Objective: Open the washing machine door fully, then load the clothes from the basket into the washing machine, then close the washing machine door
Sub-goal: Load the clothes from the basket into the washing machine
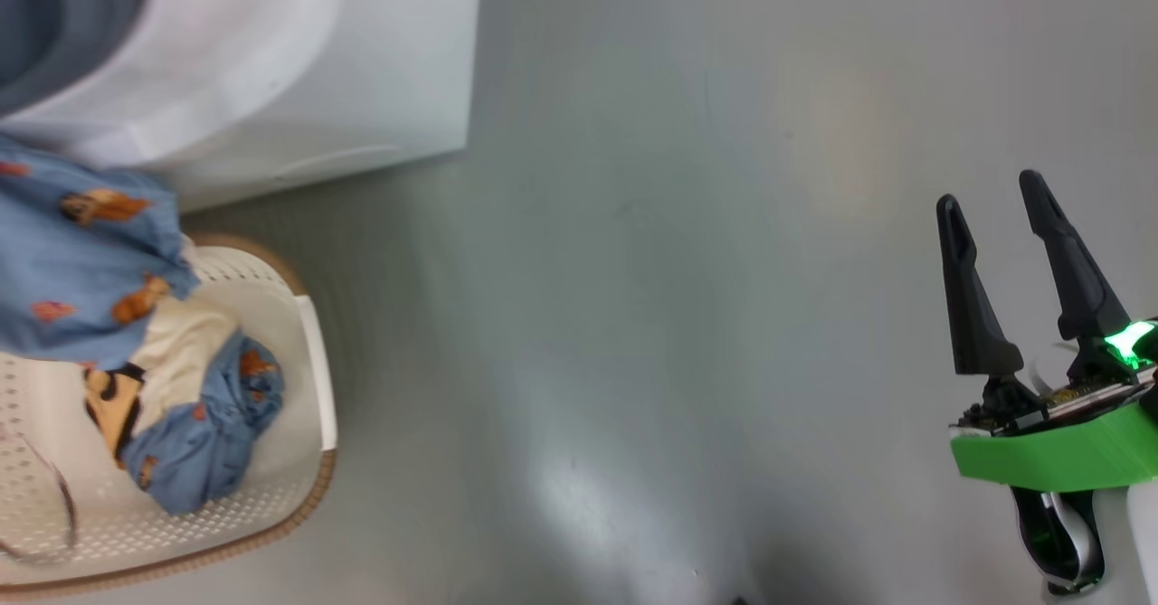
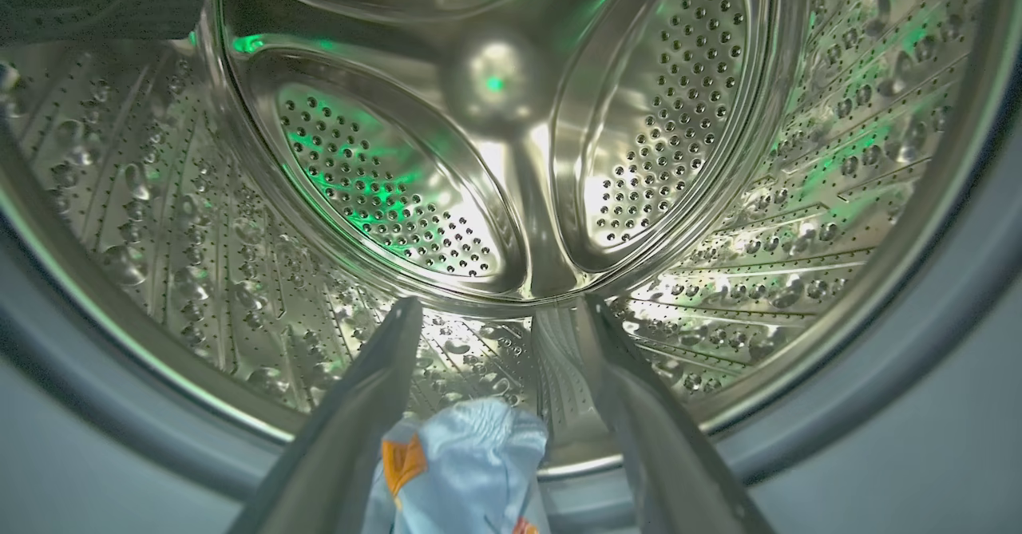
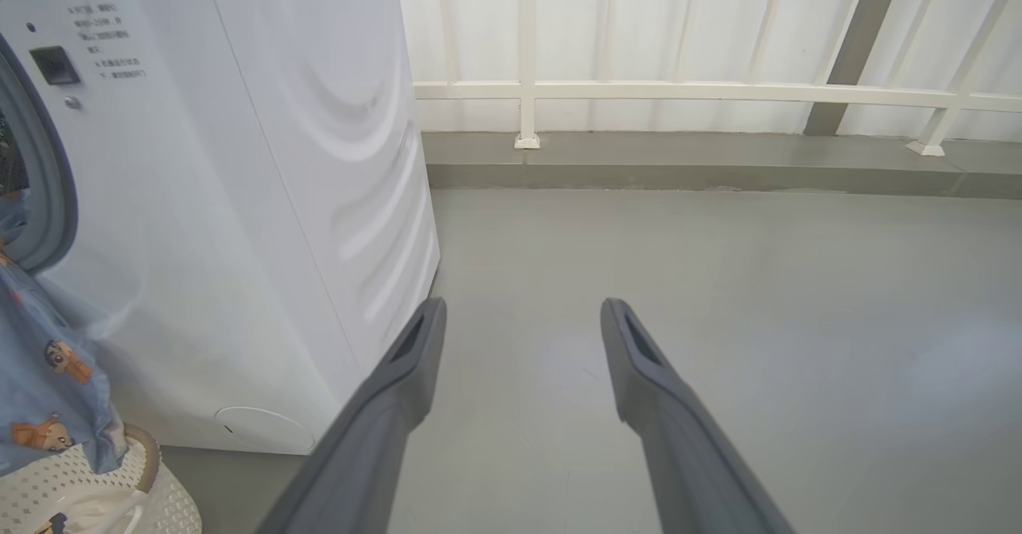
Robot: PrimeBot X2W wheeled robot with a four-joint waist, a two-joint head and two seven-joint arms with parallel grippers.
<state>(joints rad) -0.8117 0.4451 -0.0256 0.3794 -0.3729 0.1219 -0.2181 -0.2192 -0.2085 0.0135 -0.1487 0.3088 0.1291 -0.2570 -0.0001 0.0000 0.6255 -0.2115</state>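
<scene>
My left gripper [image 2: 501, 310] reaches into the washing machine's steel drum [image 2: 495, 159], fingers spread wide apart. A fold of light blue clothes [image 2: 459, 462] lies low between them over the drum's lip. In the head view a blue bear-print garment [image 1: 81, 261] hangs from the washing machine [image 1: 317, 62] opening down over the basket [image 1: 312, 379]. More blue and cream clothes [image 1: 208, 433] lie in the basket. My right gripper [image 1: 990, 191] stands open over bare floor far to the right, with nothing between its fingers [image 3: 415, 350]. The washing machine door is out of view.
The washer's white side panel [image 3: 239, 199] and round service flap [image 3: 263, 430] stand left of my right gripper. Grey floor [image 1: 678, 316] stretches to the right. A low curb and white railing [image 3: 679, 91] bound the back.
</scene>
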